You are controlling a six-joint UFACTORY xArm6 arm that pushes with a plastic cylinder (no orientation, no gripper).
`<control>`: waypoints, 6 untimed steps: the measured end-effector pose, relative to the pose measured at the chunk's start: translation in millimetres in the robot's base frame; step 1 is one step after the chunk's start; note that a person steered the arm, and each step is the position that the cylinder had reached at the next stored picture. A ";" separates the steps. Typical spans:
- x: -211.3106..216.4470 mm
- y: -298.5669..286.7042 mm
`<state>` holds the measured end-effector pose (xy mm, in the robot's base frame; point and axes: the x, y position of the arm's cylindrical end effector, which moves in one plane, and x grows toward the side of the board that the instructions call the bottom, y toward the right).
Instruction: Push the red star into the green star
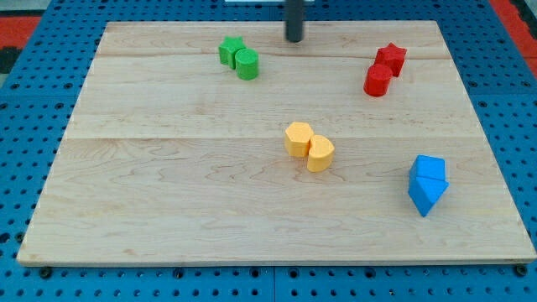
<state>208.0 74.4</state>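
Observation:
The red star (pixel 391 57) lies near the view's top right, touching a red round block (pixel 377 80) just below and left of it. The green star (pixel 230 50) lies near the view's top, left of centre, touching a green round block (pixel 247 65) at its lower right. My tip (pixel 294 39) is at the view's top centre, between the two stars. It is closer to the green pair and touches no block.
Two yellow blocks (pixel 308 147) sit together at the board's centre. Two blue blocks (pixel 428 184) sit together at the view's lower right. The wooden board (pixel 168 184) rests on a blue perforated base (pixel 25 151).

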 end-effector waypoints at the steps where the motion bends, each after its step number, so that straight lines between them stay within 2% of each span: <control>1: -11.4 137.1; 2: 26.4 222.4; 3: 85.9 157.3; 4: 87.2 32.1; 5: 87.1 -30.1; 6: 84.9 -32.6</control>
